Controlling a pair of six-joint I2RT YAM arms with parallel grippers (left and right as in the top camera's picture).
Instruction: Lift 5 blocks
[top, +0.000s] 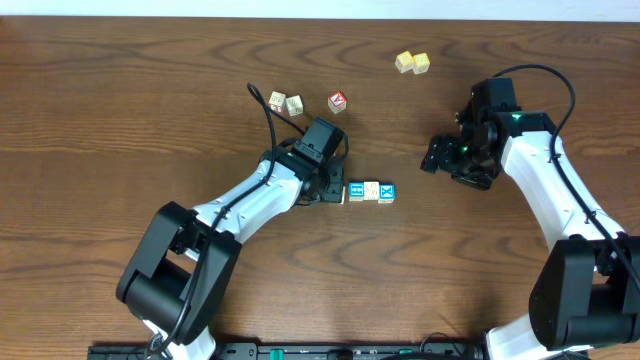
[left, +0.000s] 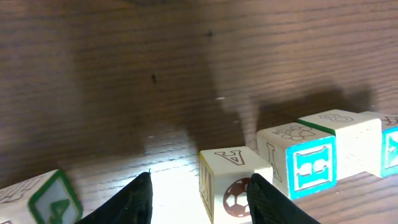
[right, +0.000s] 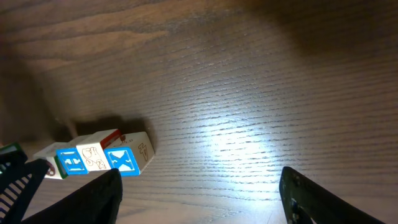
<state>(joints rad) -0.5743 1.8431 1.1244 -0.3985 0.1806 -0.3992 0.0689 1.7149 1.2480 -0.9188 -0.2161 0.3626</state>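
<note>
Left wrist view: left tool (left: 200, 177) spread around one block (left: 227, 186). It looks hard and light; pinch flat sides. Right tool (right: 200, 175) spread too.

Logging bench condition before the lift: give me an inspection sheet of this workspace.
Surface: brown wooden table, no spills seen.
Job's things: row of three blocks, touching; soccer-ball block inside the left gripper; green-edged block just outside it.
Clutter: pale cube pair, red cube, yellow cube pair.
Grippers: left gripper open, straddling the soccer-ball block; right gripper open, empty.
Cables: left arm cable loops beside the pale cube pair; right arm cable clear of the blocks.
Surroundings: pale strip beyond the far edge; black rail at the near edge.
</note>
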